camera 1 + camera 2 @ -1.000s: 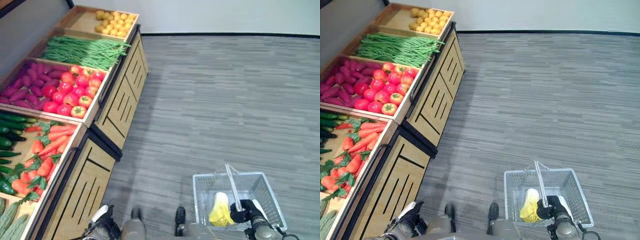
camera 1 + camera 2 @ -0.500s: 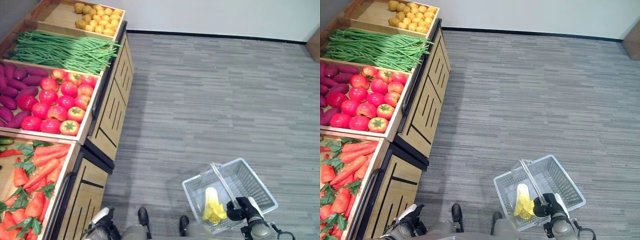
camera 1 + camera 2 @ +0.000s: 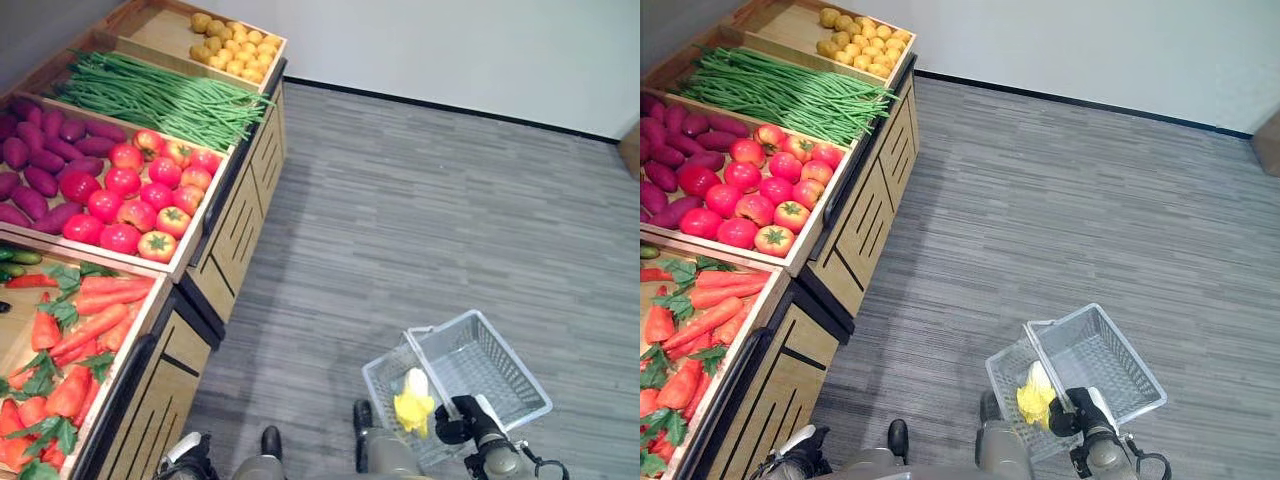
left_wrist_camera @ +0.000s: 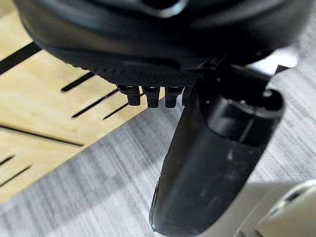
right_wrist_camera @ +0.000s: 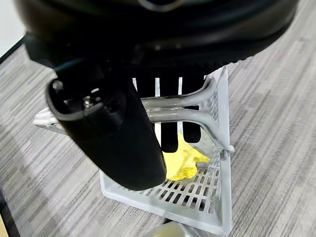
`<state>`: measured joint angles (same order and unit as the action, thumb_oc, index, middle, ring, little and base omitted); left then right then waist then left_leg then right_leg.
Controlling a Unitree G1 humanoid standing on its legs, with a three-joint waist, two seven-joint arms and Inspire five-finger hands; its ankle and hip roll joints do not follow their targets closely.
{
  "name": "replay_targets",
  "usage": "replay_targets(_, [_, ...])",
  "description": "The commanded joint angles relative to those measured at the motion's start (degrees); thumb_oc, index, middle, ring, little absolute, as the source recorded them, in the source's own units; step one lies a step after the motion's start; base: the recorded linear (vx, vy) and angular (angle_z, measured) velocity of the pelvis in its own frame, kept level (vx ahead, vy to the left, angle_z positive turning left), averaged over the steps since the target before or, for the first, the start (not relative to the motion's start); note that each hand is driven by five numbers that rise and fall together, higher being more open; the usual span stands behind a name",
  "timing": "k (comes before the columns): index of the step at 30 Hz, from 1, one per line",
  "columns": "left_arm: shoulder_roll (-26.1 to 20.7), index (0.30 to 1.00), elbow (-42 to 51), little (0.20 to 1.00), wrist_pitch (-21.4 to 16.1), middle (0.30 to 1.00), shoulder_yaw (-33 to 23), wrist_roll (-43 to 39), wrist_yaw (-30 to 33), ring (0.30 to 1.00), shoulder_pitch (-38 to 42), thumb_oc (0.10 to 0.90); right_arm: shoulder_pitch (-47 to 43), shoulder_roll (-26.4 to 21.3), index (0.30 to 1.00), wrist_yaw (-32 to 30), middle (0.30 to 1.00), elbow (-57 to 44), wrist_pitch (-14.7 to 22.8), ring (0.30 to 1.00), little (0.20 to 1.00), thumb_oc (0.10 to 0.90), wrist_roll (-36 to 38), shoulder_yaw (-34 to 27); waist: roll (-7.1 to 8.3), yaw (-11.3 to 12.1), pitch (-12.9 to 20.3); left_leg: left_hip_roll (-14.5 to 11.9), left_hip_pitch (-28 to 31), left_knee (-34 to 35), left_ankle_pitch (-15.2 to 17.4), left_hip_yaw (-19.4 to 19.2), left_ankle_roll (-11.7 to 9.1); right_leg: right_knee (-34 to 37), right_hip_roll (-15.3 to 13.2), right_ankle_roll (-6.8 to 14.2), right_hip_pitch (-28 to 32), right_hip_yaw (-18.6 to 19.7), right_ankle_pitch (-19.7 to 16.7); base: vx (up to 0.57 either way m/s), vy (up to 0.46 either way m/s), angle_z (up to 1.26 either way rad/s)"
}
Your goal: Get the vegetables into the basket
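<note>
The grey plastic basket (image 3: 478, 360) is carried by its handle (image 5: 182, 106), gripped in the curled right hand (image 3: 455, 428). A yellow-and-white vegetable (image 3: 413, 402) lies against the basket's near wall. The wooden produce stand (image 3: 225, 215) is well apart from the basket, bare grey floor (image 3: 420, 210) between; the left hand's (image 4: 153, 74) fingers are seen open, empty.

Right hand (image 3: 457, 431) grips handle of grey plastic basket (image 3: 500, 375), yellow vegetable (image 3: 413, 405) inside; wooden produce stand (image 3: 225, 235) well apart to its left holds tomatoes (image 3: 140, 195), carrots (image 3: 85, 330), green beans (image 3: 160, 95).
</note>
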<state>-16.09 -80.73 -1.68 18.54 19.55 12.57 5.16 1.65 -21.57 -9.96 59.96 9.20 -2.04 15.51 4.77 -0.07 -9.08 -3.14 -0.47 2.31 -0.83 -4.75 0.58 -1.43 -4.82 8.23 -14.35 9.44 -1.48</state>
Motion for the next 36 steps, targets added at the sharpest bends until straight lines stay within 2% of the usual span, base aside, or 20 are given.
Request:
replay_targets(1, [-0.78,1.0,0.56,1.0,-1.23,1.0,-1.87,-1.57,1.19,1.0,1.11,0.9,-1.62,-4.06,0.3,-1.16,0.3,-5.28,3.83,0.3,0.3,0.4,0.86,-2.28,-0.2,-0.19,-0.57,1.76,4.61,-2.2,3.59,-0.23,-1.28,-7.76,0.4,1.33,1.01,0.0,-4.0,0.17,-0.15,1.2])
replay_targets(4, [-0.38,1.0,0.38,1.0,-1.31,1.0,-1.65,-1.24,1.0,1.0,0.32,0.9,-2.18,-4.61,0.3,-0.62,0.3,-3.48,3.87,0.3,0.3,0.4,1.2,-2.31,-0.68,0.77,1.07,0.59,5.23,-3.54,3.74,1.49,-2.53,-7.43,0.93,-0.12,3.68,-3.03,-2.2,0.18,-0.197,0.73])
replay_targets(9, [-0.17,1.0,1.0,1.0,-1.39,1.0,-1.63,-2.13,0.89,1.0,0.11,0.9,-2.27,-5.79,0.3,-0.49,0.3,-4.44,4.01,0.3,0.3,0.4,1.0,-2.32,-1.34,0.98,1.26,-0.89,4.69,-6.05,2.64,3.28,-4.06,-7.97,1.54,-1.36,5.02,-5.87,-0.7,0.12,-0.21,0.27])
replay_targets(10, [0.05,1.0,0.95,1.0,-1.34,1.0,-0.95,-1.87,0.92,1.0,0.16,0.9,-2.2,-6.71,0.3,-0.34,0.3,-4.8,4.2,0.3,0.3,0.4,0.88,-2.45,-1.76,1.27,1.17,-2.2,4.02,-7.19,1.09,4.64,-5.29,-7.9,2.14,-2.44,5.81,-7.71,0.22,0.08,-0.219,0.37])
replay_targets(14, [0.36,1.0,1.14,1.0,-0.92,1.0,-0.24,-1.51,1.12,1.0,0.79,0.9,-2.36,-7.73,0.3,-0.65,0.3,-4.6,4.14,0.3,0.3,0.4,0.6,-2.5,-2.19,1.27,0.52,-3.06,1.64,-9.78,-0.26,4.48,-6.3,-7.92,1.98,-3.52,6.71,-10.02,1.62,0.05,-0.189,0.49])
replay_targets(16, [0.79,1.0,1.47,1.0,-0.88,1.0,1.02,-0.91,1.04,1.0,1.48,0.9,-2.17,-8.06,0.3,-1.28,0.3,-3.6,3.94,0.3,0.3,0.4,0.97,-3.34,-2.34,0.58,-0.07,-3.74,-0.46,-11.28,-1.28,1.3,-6.39,-8.19,0.7,-3.96,7.61,-12.4,2.27,0.01,-0.07,0.47])
replay_targets(18, [0.93,1.0,2.23,1.0,-0.8,1.0,2.21,-0.36,1.1,1.0,2.39,0.9,-1.3,-8.15,0.3,-1.73,0.3,-3.49,3.69,0.3,0.3,0.4,1.41,-4.39,-2.41,-0.47,-0.33,-6.48,-1.97,-10.37,-3.03,-4.86,-6.37,-7.91,-0.9,-3.86,8.72,-14.93,2.58,0.0,-0.016,0.78])
replay_targets(19, [0.96,1.0,2.37,1.0,-0.64,1.0,2.6,-0.08,1.24,1.0,2.88,0.9,-0.85,-8.13,0.3,-2.0,0.3,-3.35,3.62,0.3,0.3,0.4,1.6,-4.71,-2.6,-0.85,-0.26,-7.88,-2.54,-8.97,-3.52,-8.93,-6.47,-7.6,-1.56,-3.67,9.28,-16.65,2.87,0.03,0.003,1.36])
replay_targets(20, [1.12,1.0,2.17,1.0,-0.29,1.0,2.97,0.38,1.36,1.0,3.32,0.9,-0.09,-7.87,0.3,-2.57,0.3,-2.67,3.57,0.3,0.3,0.4,1.95,-5.38,-3.22,-0.84,-0.2,-9.78,-4.43,-6.51,-5.31,-13.57,-6.86,-7.01,-2.44,-3.21,10.24,-19.15,3.18,0.03,0.006,1.34])
replay_targets(21, [1.14,1.0,2.17,1.0,-0.29,1.0,3.0,0.38,1.36,1.0,3.32,0.9,-0.07,-7.88,0.3,-2.58,0.3,-2.65,3.59,0.3,0.3,0.4,1.94,-5.4,-3.24,-0.87,-0.12,-9.75,-4.46,-6.37,-5.43,-13.53,-6.86,-6.96,-2.45,-3.22,10.2,-19.21,3.15,0.06,0.047,1.2])
replay_targets(23, [1.23,1.0,2.02,1.0,-0.05,1.0,3.09,1.22,1.64,1.0,3.12,0.9,0.61,-8.13,0.3,-2.82,0.3,-3.64,3.64,0.3,0.3,0.4,1.74,-5.78,-3.44,-1.07,-0.35,-11.73,-6.83,-5.82,-8.16,-16.24,-7.69,-6.88,-3.12,-2.97,11.04,-20.69,3.49,0.08,0.081,0.71])
replay_targets(25, [1.33,1.0,1.85,1.0,0.09,1.0,2.96,1.63,1.52,1.0,2.36,0.9,0.83,-8.06,0.3,-3.06,0.3,-3.49,3.57,0.3,0.3,0.4,1.55,-6.16,-3.93,-1.1,0.01,-11.58,-5.37,-4.67,-7.54,-17.06,-7.64,-6.84,-3.44,-2.56,11.47,-21.38,3.89,0.11,0.148,0.27])
replay_targets(27, [1.28,1.0,1.54,1.0,0.05,1.0,2.32,1.42,1.66,1.0,1.96,0.9,0.53,-7.56,0.3,-3.12,0.3,-2.51,3.59,0.3,0.3,0.4,1.57,-6.13,-3.87,-0.73,0.46,-10.25,-4.78,-4.11,-6.61,-16.11,-7.04,-6.29,-4.35,-2.06,12.39,-20.74,3.67,0.13,0.21,-0.05])
replay_targets(30, [1.14,1.0,1.12,1.0,-0.02,1.0,1.85,1.42,1.69,1.0,1.81,0.9,0.48,-6.46,0.3,-3.22,0.3,-1.34,3.66,0.3,0.3,0.4,1.94,-6.61,-2.71,-0.17,0.92,-8.63,-4.24,-4.48,-5.11,-16.85,-6.02,-5.43,-6.13,-1.1,13.47,-20.08,2.53,0.15,0.235,-0.09])
replay_targets(31, [0.79,1.0,1.17,1.0,-0.17,1.0,1.74,1.58,1.72,1.0,1.79,0.9,-0.12,-5.33,0.3,-3.09,0.3,-0.04,3.51,0.3,0.3,0.4,1.78,-5.96,-1.77,0.28,1.08,-7.54,-3.95,-3.81,-4.4,-17.46,-5.22,-4.88,-7.15,-0.27,13.61,-19.53,1.26,0.1,0.177,-0.03])
replay_targets(33, [0.72,1.0,1.26,1.0,-0.27,1.0,1.72,1.5,1.72,1.0,1.86,0.9,-0.78,-4.82,0.3,-3.15,0.3,0.97,3.51,0.3,0.3,0.4,1.73,-5.55,-1.33,0.54,1.17,-7.01,-3.73,-3.25,-4.2,-17.77,-4.86,-4.59,-7.63,0.19,13.48,-19.14,0.54,0.06,0.167,-0.04])
replay_targets(36, [0.04,1.0,1.12,1.0,-0.43,1.0,0.9,0.62,1.86,1.0,2.21,0.9,-2.0,-3.5,0.3,-3.07,0.3,1.14,3.38,0.3,0.3,0.4,0.99,-4.09,0.24,1.11,1.37,-5.13,-3.25,-1.97,-3.34,-18.3,-3.77,-4.32,-8.82,1.45,12.81,-18.14,-2.33,0.05,0.174,-0.03])
